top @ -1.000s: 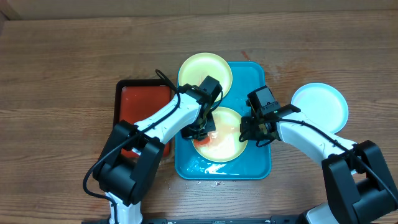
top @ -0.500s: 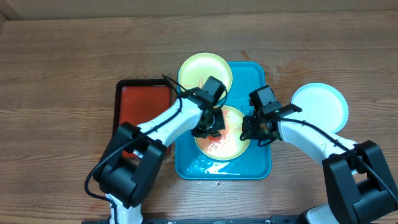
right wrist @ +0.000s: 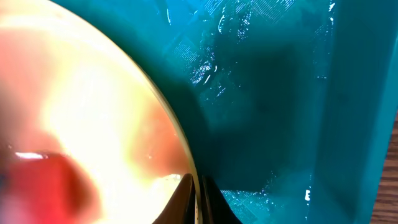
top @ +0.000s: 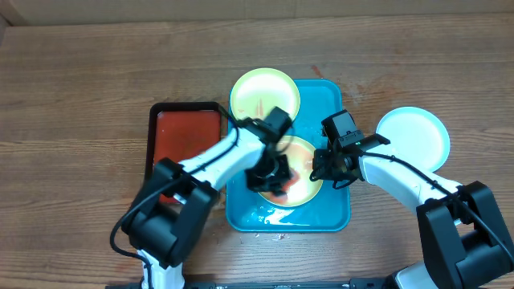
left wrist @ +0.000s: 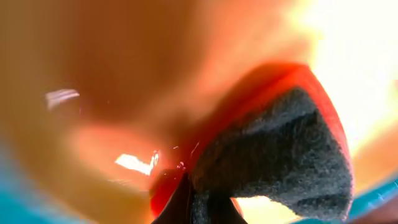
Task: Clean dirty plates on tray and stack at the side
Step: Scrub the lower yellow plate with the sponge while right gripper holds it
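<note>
Though overhead hides it, the left gripper [top: 271, 177] pinches a grey red-edged sponge [left wrist: 280, 155], the right gripper [right wrist: 198, 199] a round yellow plastic plate [right wrist: 93, 93].

The wooden table [top: 80, 80] bears a blue tray [top: 329, 210], black tray [top: 185, 132], whitish plate [top: 414, 136].

Overhead looks straight down; both wrist views press close on one plate [top: 303, 189].

three plates [top: 264, 90], one turquoise tray [top: 334, 210], one black-rimmed tray [top: 183, 130], one sponge [left wrist: 280, 155], two arms [top: 217, 156]
</note>
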Robot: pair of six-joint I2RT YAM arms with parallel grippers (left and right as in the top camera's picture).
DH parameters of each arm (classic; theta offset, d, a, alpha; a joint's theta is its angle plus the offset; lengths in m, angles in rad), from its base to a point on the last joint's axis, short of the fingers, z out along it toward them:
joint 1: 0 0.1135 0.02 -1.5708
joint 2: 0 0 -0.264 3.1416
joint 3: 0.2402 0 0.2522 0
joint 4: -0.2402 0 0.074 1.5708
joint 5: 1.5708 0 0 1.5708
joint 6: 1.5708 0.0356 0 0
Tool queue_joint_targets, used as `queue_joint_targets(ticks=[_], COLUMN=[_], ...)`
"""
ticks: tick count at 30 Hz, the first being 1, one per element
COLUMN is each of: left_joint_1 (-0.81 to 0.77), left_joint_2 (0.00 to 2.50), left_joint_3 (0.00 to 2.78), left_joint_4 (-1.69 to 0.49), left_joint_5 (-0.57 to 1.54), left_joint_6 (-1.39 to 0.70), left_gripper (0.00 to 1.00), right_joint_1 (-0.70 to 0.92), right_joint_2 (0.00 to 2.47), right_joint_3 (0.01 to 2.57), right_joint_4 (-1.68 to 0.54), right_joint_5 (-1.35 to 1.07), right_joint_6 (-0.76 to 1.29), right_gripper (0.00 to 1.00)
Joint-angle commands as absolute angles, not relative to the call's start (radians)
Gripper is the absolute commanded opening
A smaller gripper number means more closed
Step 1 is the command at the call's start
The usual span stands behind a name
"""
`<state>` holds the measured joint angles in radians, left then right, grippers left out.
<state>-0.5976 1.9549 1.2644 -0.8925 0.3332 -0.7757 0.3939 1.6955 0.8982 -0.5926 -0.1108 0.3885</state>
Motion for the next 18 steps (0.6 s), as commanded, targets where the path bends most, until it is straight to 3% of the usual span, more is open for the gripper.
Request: queue_joint_targets(ticks=[1,6,18], left_joint_1=[-0.527,-0.518,-0.619], left_joint_2=[1.973,1.973,1.975], left_joint_3=[1.3,1.3,1.292], left_joint_4=[-0.939,-0.921,-0.603], left_joint_5=[0.105,0.019,0.238], left_joint_6=[-0.785,-0.744,-0.725], left_gripper=[0.04,0.04,0.04], right_joint_1=[0.401,0.401,0.404], right_joint_2=[1.728,1.728,1.728], right_joint_3=[0.888,0.888,0.888], right_joint_4=[-0.594,-0.595,-0.596], right_joint_5=[-0.092,-0.092,-0.092], right_joint_6=[0.394,0.393,0.389], right_gripper=[0.04,0.04,0.04])
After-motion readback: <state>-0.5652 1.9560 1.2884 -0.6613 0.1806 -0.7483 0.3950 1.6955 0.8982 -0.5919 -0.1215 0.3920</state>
